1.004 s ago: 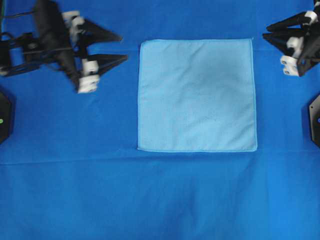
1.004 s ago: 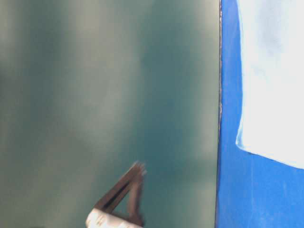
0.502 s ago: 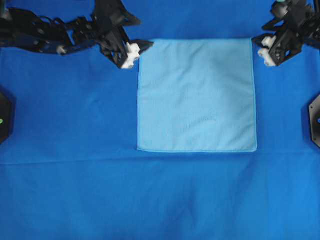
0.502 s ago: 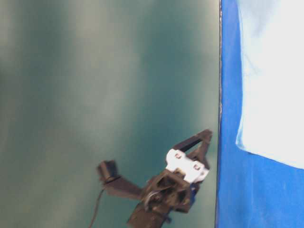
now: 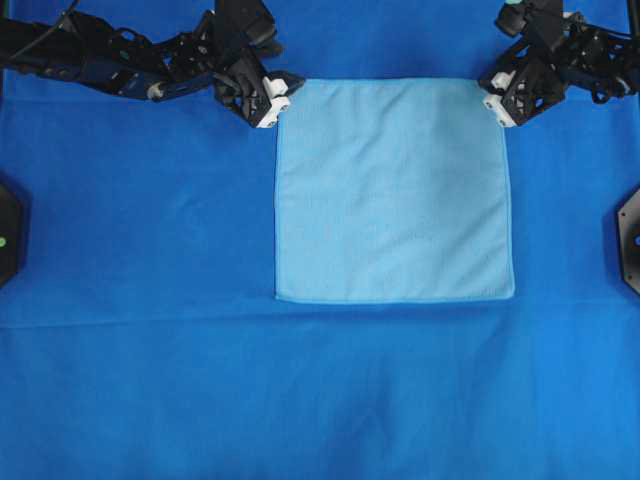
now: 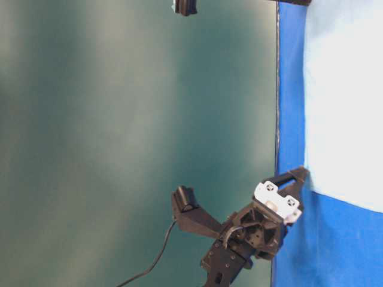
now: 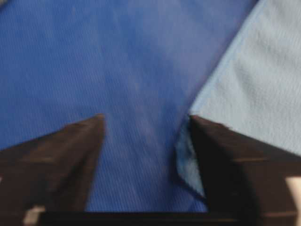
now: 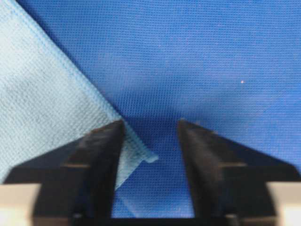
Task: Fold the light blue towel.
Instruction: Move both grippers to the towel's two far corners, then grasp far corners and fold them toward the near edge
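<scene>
The towel [image 5: 393,190] lay flat and square on the cloth [image 5: 300,400], its two far corners each met by a gripper. That pairing looked deliberate: with one corner in each tool, the far edge could probably be lifted evenly and carried over to the near edge for a clean half fold.

The left gripper [image 7: 146,123] had its jaws spread, not yet pinching. The towel's corner sat just inside its right-hand finger [image 7: 235,169], slightly lifted and curled against it, while the left-hand finger rested on bare cloth. The right gripper [image 8: 150,126] was likewise spread. The towel's corner poked into the gap from beside its left-hand finger [image 8: 101,165], and only cloth lay under the other. Neither tool held anything; by my reading, both were placed to close on a corner next.

The towel was pale sky blue, with a fine pebbled microfibre weave and a thin stitched hem of slightly stronger blue. It looked soft and limp, so it would likely sag between the two grips. The cloth beneath was deep royal blue, tightly woven, with faint creases. The fingers were black, wedge-shaped and rigid.
</scene>
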Available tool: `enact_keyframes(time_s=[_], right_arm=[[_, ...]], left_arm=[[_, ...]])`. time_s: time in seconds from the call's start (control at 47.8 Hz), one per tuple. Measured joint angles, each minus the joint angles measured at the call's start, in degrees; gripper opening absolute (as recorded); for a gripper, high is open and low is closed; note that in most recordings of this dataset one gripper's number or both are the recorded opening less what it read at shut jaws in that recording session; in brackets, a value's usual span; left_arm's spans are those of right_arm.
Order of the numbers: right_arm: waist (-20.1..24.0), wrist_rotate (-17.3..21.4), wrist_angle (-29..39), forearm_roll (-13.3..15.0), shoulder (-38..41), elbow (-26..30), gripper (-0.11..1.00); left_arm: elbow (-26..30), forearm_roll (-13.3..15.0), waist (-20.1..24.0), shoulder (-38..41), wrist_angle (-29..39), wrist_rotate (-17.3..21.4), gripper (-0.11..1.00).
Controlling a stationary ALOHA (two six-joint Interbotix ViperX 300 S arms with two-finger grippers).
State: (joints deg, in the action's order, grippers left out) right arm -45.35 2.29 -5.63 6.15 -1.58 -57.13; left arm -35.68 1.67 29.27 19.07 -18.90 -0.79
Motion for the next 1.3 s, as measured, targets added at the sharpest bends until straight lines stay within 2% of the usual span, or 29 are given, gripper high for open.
enact_keyframes(time_s=[0.042, 0.084, 0.146, 0.209, 0.648, 0.983, 1.297], right_arm=[[0.0, -0.2, 0.4, 0.1, 0.0, 0.0, 0.34], [0.0, -0.3, 1.3, 0.1, 0.0, 0.1, 0.19], [0.0, -0.3, 2.3, 0.2, -0.1, 0.1, 0.03], [0.0, -0.4, 3.2, 0.4, -0.1, 0.0, 0.0], [0.0, -0.4, 3.7, 0.4, -1.1, -0.2, 0.0], [0.0, 0.3, 5.4, 0.4, -10.5, -0.7, 0.0], [0.4, 0.4, 7.4, 0.4, -13.4, -1.5, 0.0]], left_arm=[[0.0, -0.1, -0.1, 0.0, 0.8, 0.3, 0.39], [0.0, -0.1, -0.4, 0.0, 1.4, 0.7, 0.25], [0.0, -0.1, -0.9, 0.0, 2.0, 1.4, 0.09], [0.0, 0.0, -1.5, 0.0, 2.1, 2.1, 0.01], [0.3, -0.1, -1.8, -0.1, 2.5, 2.7, 0.01], [1.5, -0.1, -1.8, -6.2, 6.9, 6.9, 0.01], [1.4, -0.1, -1.9, -7.3, 7.4, 6.9, 0.01]])
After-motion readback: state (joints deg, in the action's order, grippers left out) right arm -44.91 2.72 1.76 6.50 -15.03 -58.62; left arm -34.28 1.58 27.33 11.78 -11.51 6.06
